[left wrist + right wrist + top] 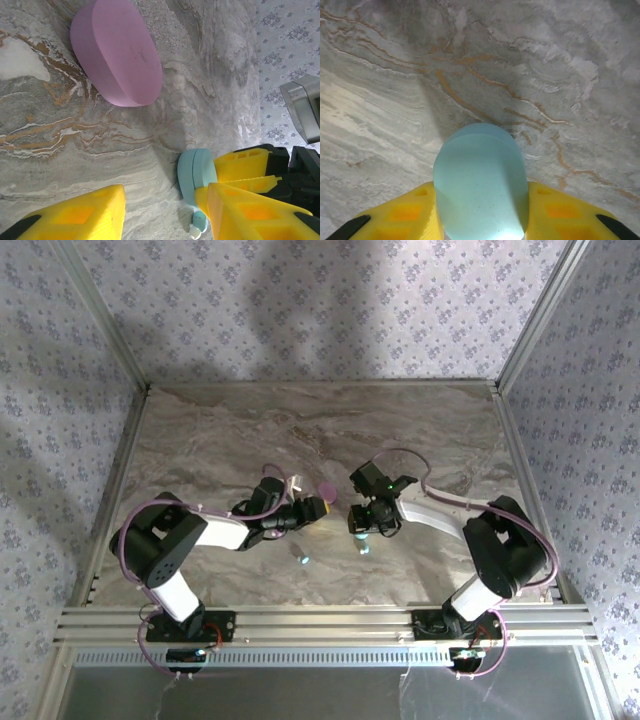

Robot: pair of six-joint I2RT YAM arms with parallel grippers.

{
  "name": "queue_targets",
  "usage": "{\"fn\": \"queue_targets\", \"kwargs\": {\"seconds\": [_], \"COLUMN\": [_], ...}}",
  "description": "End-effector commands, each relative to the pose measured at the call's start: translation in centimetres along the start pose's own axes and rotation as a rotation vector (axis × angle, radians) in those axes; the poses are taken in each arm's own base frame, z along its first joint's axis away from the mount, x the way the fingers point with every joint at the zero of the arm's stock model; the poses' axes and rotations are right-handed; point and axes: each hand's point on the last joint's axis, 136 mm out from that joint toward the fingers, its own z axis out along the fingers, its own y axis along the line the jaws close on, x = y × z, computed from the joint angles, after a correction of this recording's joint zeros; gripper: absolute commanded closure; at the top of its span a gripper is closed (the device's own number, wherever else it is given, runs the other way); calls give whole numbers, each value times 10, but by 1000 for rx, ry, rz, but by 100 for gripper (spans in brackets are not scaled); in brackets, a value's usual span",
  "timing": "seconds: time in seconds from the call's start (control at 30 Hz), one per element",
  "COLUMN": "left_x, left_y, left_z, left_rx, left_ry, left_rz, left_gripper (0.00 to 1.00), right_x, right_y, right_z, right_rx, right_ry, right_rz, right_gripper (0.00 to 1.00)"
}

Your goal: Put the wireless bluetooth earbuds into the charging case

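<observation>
Teal case (480, 185) sits pinched between the yellow jaws of the right gripper (480, 212), low in the centre of the right wrist view. The left wrist view shows it lying flat on the table (60, 145), with the seam between its two halves closed. Holding it flat like this probably steadies it so the lid can be worked open, since nothing can go in while it is shut.

The left gripper (165, 200) has its jaws apart with nothing between them. It faces the teal case from close by, which looks like a ready position to help with the lid or fetch a bud. In the top view both grippers meet near the middle of the frame, left (312, 508) and right (365, 523).

One teal bud (200, 220) (363, 547) lies on the table just beside the teal case, at the bottom edge of the left wrist view. From above it shows just below the right gripper, and a second bud (303, 558) lies lower left of it, near the left arm. The pink case (117, 52) lies flat and shut at the upper left of the left wrist view.

The table is grey marble-patterned with brown veins. It is enclosed by floral wallpaper walls (330, 310) and aluminium posts (105, 315).
</observation>
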Motion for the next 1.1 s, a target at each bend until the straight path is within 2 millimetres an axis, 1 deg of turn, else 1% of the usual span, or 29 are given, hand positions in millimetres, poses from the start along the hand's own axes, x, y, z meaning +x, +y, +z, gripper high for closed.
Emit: {"fn": "queue_targets", "kwargs": {"seconds": [0.0, 0.17, 0.3, 0.43, 0.53, 0.7, 0.93, 1.07], "left_x": [-1, -1, -1, -1, -1, -1, -1, -1], "left_y": [-3, -2, -2, -2, -2, -1, 0, -1], "left_z": [-6, -6, -6, -6, -6, -5, -5, -4], "left_rx": [6, 3, 4, 2, 2, 1, -1, 0], "left_ry": [-6, -6, -7, -5, -6, -6, -4, -5], "left_rz": [27, 27, 29, 28, 28, 25, 25, 25], "left_gripper": [52, 52, 51, 51, 51, 51, 51, 51], "right_x": [-1, 0, -1, -1, -1, -1, 2, 1], "right_y": [-13, -14, -12, -12, -13, -13, -14, -13], "right_z": [-3, -7, -8, -8, -8, -7, -3, -3], "right_rx": [115, 148, 148, 147, 150, 148, 146, 142], "right_ry": [4, 10, 8, 10, 11, 17, 30, 27], "right_rz": [-27, -43, -51, -55, -55, -57, -57, -57], "right_gripper": [57, 51, 51, 47, 47, 51, 51, 56]}}
